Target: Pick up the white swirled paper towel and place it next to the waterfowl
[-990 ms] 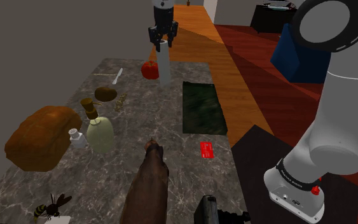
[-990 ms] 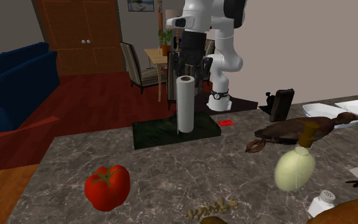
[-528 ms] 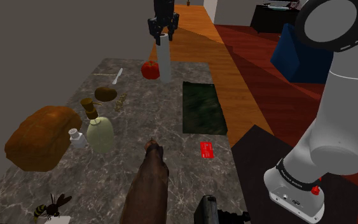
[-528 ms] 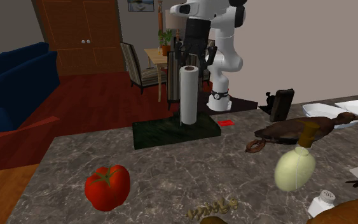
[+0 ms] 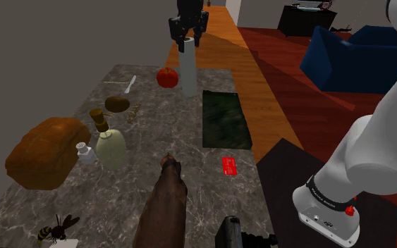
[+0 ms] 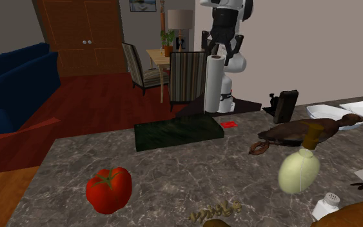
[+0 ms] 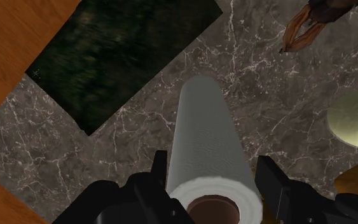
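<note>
A white paper towel roll (image 5: 188, 72) hangs upright in the air above the counter's middle, with my gripper (image 5: 187, 41) shut on its top. In the second exterior view the paper towel roll (image 6: 215, 84) hangs under the gripper (image 6: 223, 53), just past the far right corner of a dark green mat (image 6: 178, 134). Along the gripper, the paper towel roll (image 7: 209, 143) sits between the black fingers (image 7: 159, 170) of my gripper (image 7: 212, 184). The waterfowl (image 5: 165, 204), a brown bird, lies on the marble counter near the stand; the same waterfowl (image 6: 302, 131) appears at the second exterior view's right.
A red tomato (image 5: 166, 77) sits well apart from the roll. A pale green bottle (image 5: 110, 146), a salt shaker (image 5: 84, 151) and a brown loaf (image 5: 47, 151) stand by the bird. A red card (image 5: 229, 165) lies near the mat (image 5: 225, 118). A wasp (image 5: 57, 229) is at the near corner.
The gripper has lifted the roll higher and carried it toward the second exterior view's right, off the mat's middle. Nothing else on the counter has moved.
</note>
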{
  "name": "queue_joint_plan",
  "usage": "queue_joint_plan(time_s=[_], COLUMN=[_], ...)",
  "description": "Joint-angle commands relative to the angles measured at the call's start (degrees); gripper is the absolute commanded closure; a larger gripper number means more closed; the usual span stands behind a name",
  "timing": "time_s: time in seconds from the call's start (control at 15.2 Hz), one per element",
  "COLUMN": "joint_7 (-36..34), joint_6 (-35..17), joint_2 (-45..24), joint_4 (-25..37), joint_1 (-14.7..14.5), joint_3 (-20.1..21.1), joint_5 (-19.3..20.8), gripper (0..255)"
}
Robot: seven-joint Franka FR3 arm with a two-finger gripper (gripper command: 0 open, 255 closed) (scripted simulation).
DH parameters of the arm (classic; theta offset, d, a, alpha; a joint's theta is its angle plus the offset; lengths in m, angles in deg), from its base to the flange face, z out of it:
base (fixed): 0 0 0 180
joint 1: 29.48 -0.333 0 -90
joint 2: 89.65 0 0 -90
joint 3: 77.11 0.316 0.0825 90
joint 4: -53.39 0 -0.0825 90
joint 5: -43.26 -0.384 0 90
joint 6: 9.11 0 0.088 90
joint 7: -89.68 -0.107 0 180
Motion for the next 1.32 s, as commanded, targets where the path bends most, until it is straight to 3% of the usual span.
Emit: queue_joint_plan(time_s=[0.0,0.59,1.25], joint_7=[-1.49,-8.76,-18.08], joint_6=[0.42,4.45,11.68], joint_2=[2.98,15.78,25.66], joint_4=[-2.7,-12.01,-15.0], joint_1=[-0.76,-4.38,-8.49], joint_3=[0.71,4.91,11.02], joint_5=[-0.18,-2.09,-5.67], gripper=[255,255,255])
